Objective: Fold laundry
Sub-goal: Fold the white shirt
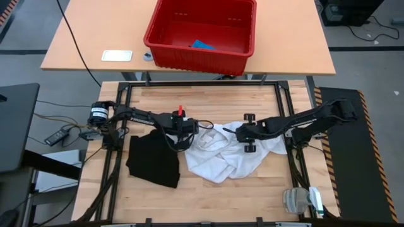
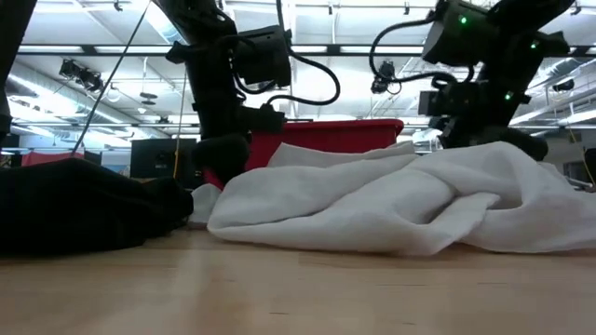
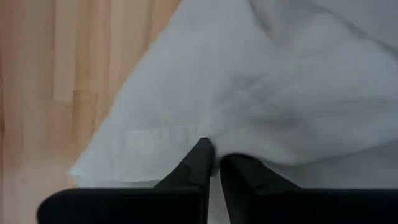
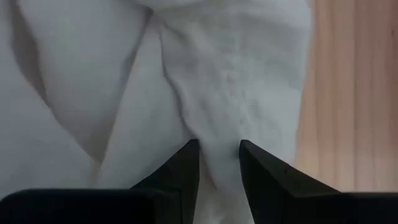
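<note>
On the wooden table (image 1: 208, 189), left side: black garment (image 1: 153, 159) lies flat in a loose heap, its right edge just beside the white T-shirt (image 1: 224, 157). Left gripper (image 1: 193, 130) is down at the T-shirt's left edge; in the left wrist view its fingers (image 3: 200, 163) are pressed nearly together on a hemmed fold of white cloth (image 3: 261, 93). T-shirt sits mid-table, crumpled and bunched, folds rising in ridges in the low view (image 2: 391, 200). Right gripper (image 1: 243, 133) rests on the shirt's upper right part; in the right wrist view its fingers (image 4: 186, 163) stand a little apart with the white fabric (image 4: 230, 87) lying below them. Behind, on a separate tan table (image 1: 95, 31), a red plastic basket (image 1: 170, 47) holds a small bright blue piece (image 1: 202, 45).
</note>
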{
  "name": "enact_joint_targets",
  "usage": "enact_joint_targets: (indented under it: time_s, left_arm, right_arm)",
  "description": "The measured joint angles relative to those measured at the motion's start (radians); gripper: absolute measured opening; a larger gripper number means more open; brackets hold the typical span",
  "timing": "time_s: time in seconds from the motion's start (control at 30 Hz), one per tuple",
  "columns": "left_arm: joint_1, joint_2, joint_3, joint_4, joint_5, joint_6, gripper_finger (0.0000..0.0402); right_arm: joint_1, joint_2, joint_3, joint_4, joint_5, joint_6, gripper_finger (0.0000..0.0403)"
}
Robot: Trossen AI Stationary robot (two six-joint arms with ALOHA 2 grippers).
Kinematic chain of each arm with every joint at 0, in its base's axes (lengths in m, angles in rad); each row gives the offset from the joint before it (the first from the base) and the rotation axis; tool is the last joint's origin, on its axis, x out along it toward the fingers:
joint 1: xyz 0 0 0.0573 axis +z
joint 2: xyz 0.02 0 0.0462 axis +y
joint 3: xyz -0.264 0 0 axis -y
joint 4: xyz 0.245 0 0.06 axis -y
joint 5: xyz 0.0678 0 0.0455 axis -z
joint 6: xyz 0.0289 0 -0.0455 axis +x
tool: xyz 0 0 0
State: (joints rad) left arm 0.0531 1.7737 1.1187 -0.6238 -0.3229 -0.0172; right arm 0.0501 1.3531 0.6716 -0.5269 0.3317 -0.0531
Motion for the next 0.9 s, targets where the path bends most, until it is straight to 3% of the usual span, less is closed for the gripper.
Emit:
enact_joint_targets:
  time_s: [0.1,0.2,0.37,0.47,0.63,0.9]
  left_arm:
    - [0.01,0.0,0.0,-0.009,0.107,0.042,0.0049]
    - [0.012,0.0,0.0,-0.005,0.111,0.119,0.0068]
    - [0.024,0.0,0.0,0.04,0.108,0.197,0.0089]
    - [0.037,0.0,0.0,0.084,0.166,0.235,0.0076]
    - [0.046,-0.011,0.0,0.125,0.183,0.274,0.0011]
    - [0.111,-0.073,0.0,0.14,0.183,0.25,0.0002]
  right_arm:
    - [-0.009,0.038,0.0,0.008,-0.005,0.013,0.012]
    - [-0.021,0.074,0.0,0.02,-0.018,0.064,0.0103]
    - [-0.022,0.084,0.0,0.023,-0.023,0.168,0.0031]
    - [-0.03,0.077,0.0,0.036,-0.054,0.198,0.0009]
    - [-0.032,0.033,0.0,0.016,-0.043,0.266,0.0005]
    - [-0.024,-0.129,0.0,-0.074,0.081,0.39,0.0002]
